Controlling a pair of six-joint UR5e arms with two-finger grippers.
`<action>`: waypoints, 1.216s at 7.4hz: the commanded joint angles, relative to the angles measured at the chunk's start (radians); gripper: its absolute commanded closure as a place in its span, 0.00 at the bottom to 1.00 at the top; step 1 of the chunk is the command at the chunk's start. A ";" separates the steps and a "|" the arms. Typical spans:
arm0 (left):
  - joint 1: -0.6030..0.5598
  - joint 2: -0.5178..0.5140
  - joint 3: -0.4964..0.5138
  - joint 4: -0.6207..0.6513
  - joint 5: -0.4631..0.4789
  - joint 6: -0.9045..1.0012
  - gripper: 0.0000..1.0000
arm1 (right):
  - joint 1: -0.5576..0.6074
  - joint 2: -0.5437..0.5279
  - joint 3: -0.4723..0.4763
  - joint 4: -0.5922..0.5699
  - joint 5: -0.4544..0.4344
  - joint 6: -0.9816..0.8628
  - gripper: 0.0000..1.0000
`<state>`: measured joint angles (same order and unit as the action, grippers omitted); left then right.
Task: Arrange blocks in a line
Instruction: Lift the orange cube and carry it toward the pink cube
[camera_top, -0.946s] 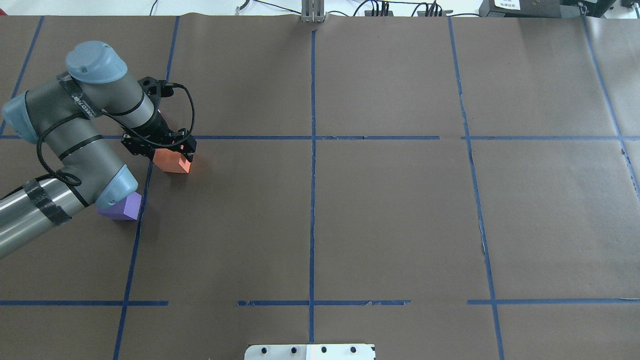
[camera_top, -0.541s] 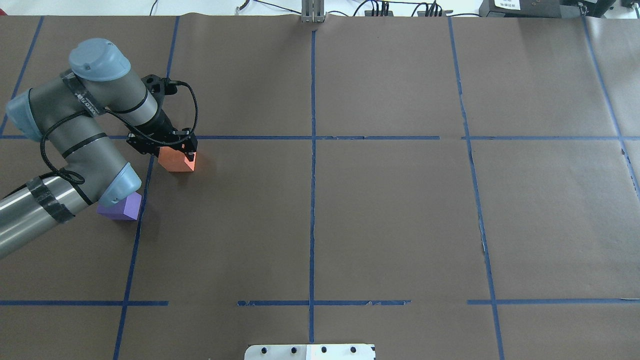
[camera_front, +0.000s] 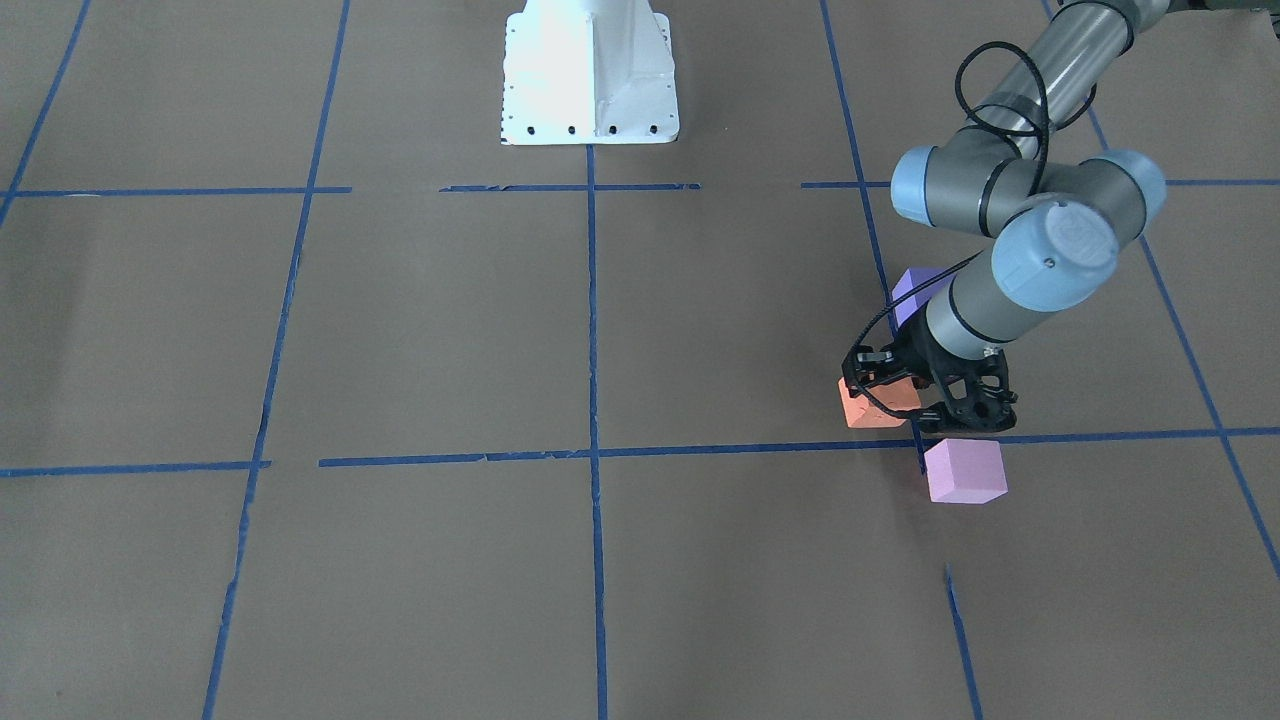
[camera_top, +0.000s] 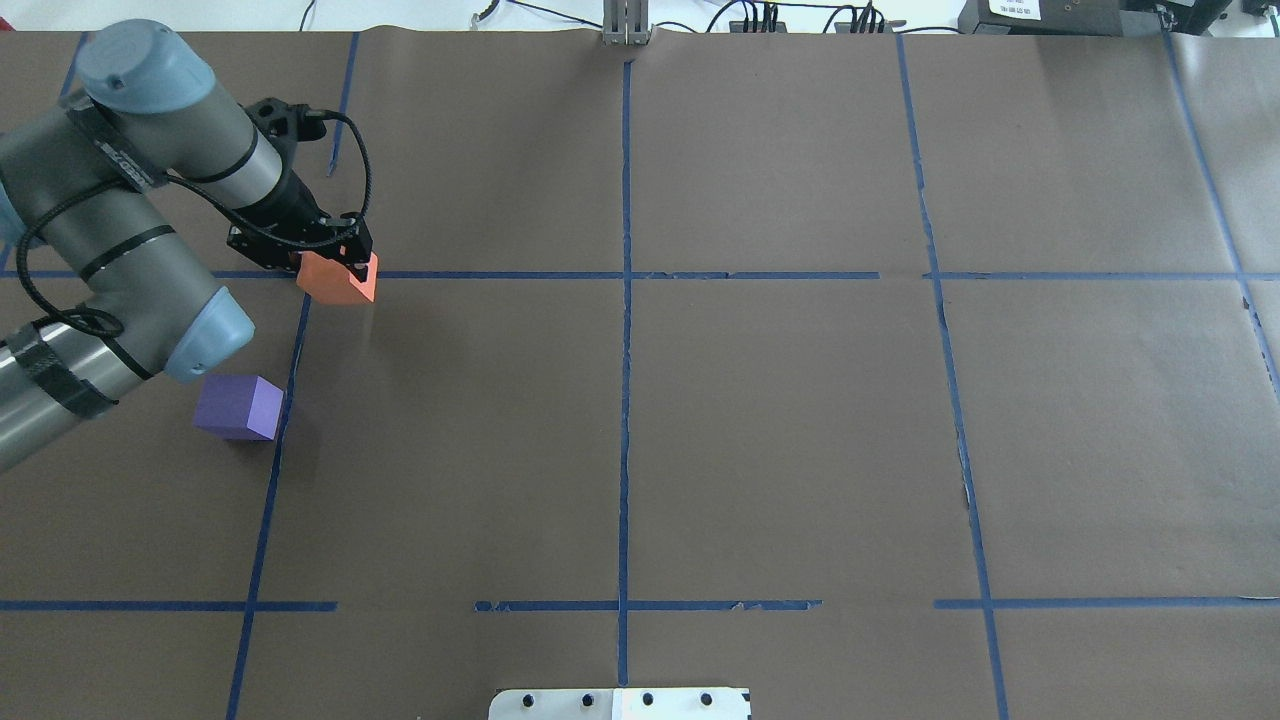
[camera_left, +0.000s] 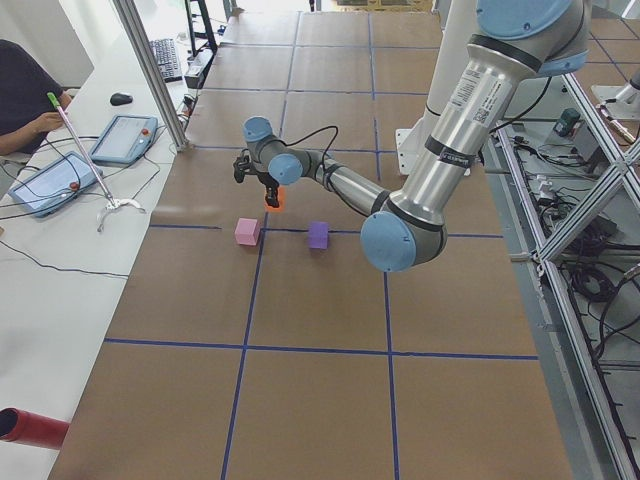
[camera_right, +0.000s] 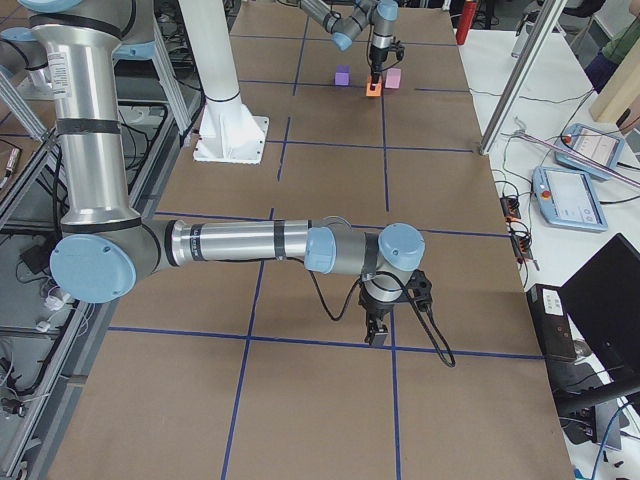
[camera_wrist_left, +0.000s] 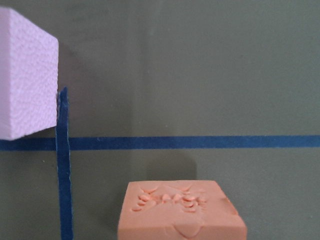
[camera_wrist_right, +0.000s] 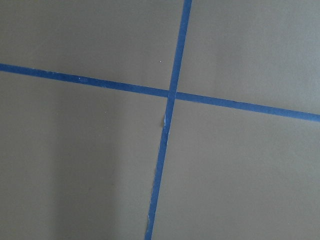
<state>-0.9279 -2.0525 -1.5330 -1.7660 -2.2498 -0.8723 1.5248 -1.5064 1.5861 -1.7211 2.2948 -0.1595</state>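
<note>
The left arm reaches forward with its wrist bent down, the 2 fingers of its end effector (camera_top: 336, 266) clamped on the orange block (camera_top: 338, 287). The right arm stretches low, its end effector (camera_right: 378, 328) pointing down, finger state unclear.

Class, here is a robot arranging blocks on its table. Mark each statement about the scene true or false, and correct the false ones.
1. The left gripper is shut on the orange block. True.
2. The purple block is stacked on the pink block. False: they stand apart, each on the brown paper.
3. The right wrist view shows a block. False: it shows only brown paper and crossing blue tape.
4. The pink block cannot be seen in the overhead view. True.
</note>
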 joint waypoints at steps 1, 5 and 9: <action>-0.095 0.037 -0.122 0.174 0.047 0.208 0.69 | 0.001 0.000 0.000 0.000 0.000 0.000 0.00; -0.088 0.149 -0.107 0.130 0.042 0.250 0.68 | 0.000 0.000 0.000 0.000 0.000 0.000 0.00; -0.078 0.126 0.019 0.022 0.024 0.246 0.68 | 0.000 0.000 0.000 0.000 0.000 0.000 0.00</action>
<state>-1.0082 -1.9162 -1.5462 -1.7232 -2.2126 -0.6242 1.5248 -1.5063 1.5861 -1.7211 2.2949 -0.1595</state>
